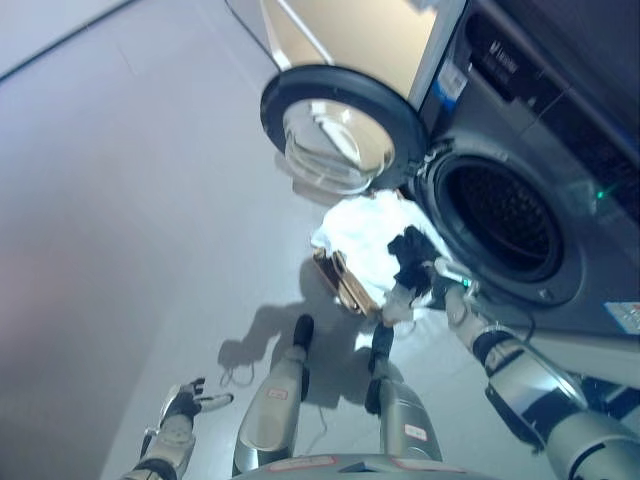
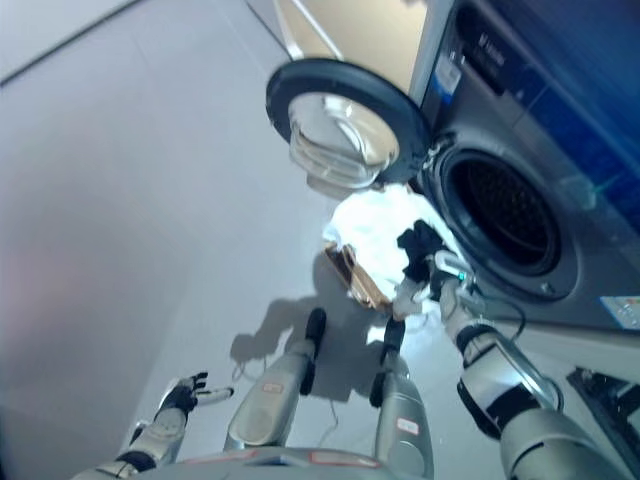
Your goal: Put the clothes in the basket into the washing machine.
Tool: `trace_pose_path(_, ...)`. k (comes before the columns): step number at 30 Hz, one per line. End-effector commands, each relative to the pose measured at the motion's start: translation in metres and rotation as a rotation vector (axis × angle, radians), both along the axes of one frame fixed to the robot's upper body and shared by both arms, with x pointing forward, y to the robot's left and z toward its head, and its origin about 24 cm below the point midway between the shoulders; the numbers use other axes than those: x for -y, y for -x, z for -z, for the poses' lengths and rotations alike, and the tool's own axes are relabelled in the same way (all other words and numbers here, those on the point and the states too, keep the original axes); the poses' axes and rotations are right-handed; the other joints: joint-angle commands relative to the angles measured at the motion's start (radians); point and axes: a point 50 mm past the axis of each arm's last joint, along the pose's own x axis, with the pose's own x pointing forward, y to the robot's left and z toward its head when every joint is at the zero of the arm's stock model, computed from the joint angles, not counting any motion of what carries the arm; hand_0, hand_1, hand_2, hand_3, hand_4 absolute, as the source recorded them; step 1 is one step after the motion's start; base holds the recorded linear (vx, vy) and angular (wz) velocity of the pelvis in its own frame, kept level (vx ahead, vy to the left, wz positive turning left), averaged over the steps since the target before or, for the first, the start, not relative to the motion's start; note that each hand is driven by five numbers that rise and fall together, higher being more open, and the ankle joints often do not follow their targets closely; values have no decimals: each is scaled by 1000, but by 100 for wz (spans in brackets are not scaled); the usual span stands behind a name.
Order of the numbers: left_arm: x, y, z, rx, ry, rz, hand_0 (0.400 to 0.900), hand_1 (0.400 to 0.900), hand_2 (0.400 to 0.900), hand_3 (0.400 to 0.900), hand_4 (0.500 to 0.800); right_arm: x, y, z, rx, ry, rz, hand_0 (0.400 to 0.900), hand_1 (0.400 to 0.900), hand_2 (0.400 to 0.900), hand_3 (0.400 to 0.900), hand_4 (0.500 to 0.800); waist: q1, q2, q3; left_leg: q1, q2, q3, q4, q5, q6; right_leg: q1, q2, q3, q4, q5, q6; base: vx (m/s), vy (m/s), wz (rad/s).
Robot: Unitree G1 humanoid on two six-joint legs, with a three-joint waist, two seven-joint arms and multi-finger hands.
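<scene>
Down at seven o'clock, nearest me, my left hand [image 1: 185, 402] hung low over the grey floor [image 1: 120, 220] with its fingers spread and slack, gripping nothing and touching nothing.

Up toward four o'clock my right hand [image 2: 432, 288] reached out to the basket [image 2: 352, 278]. A dark garment [image 2: 420, 250] rose from its fingers, bunched and hanging roughly upright, its long axis running from my hand up toward one o'clock, where the drum mouth was. Whether I was pinching it at all, or how tightly, I could not tell, since the cloth covered part of my fingers.

Just beside that hand the basket sat on the floor in front of the washing machine [image 2: 560, 150], its brownish rim showing at the eight o'clock side. White clothes [image 1: 365, 235] were heaped in it, the pile stretching from the rim up toward the machine and lying just below the opening.

At two o'clock the drum opening [image 1: 500, 215] gaped dark and round. The machine's door [image 1: 340, 125] stood swung wide at twelve o'clock, its glass bowl facing me, hinged at the opening's left edge.
</scene>
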Motion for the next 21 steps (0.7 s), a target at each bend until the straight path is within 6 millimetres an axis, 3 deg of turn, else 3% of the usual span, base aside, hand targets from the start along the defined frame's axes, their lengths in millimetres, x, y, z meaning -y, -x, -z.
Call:
trace_pose_path(1, -11, -4, -7, 61, -41, -72, 900, 900, 900, 900, 800, 32, -25, -65, 186, 232, 7, 900, 900, 900, 900, 800, 22, 26, -12, -68, 5, -63, -126, 130, -48, -21, -7, -46, 176, -40, 63, 38, -32, 31)
trace_pose_path(3, -4, -11, -8, 83, -27, -59, 900, 900, 900, 900, 800, 36, -23, -65, 197, 245, 17, 900, 900, 900, 900, 800, 15, 31, -8, -85, -9, -69, -106, 124, -46, -30, -12, -42, 186, -53, 61, 45, -27, 35)
trace_pose_path(4, 4, -26, -14, 146, -9, -49, 900, 900, 900, 900, 800, 39, -31, -85, 253, 280, 25, 900, 900, 900, 900, 800, 15, 50, 18, -110, -11, -77, -86, 122, -50, -59, -20, -53, 212, -56, 56, -10, -27, 23)
trace_pose_path(6, 11, -39, -20, 204, 10, -37, 900, 900, 900, 900, 800, 47, -34, -103, 299, 343, 39, 900, 900, 900, 900, 800, 18, 66, 35, -137, -16, -88, -69, 122, -52, -89, -26, -61, 240, -70, 54, 7, -34, 22)
trace_pose_path(13, 32, -68, -37, 324, 53, 18, 900, 900, 900, 900, 800, 64, -36, -133, 346, 464, 79, 900, 900, 900, 900, 800, 21, 111, 74, -223, -49, -109, 17, 99, -54, -167, -49, -68, 358, -127, 48, 13, -23, 14)
trace_pose_path(21, 41, -79, -45, 373, 70, 34, 900, 900, 900, 900, 800, 78, -32, -145, 356, 524, 121, 900, 900, 900, 900, 800, 25, 150, 88, -307, -74, -115, 100, 68, -52, -242, -75, -63, 471, -177, 43, 18, -6, 10)
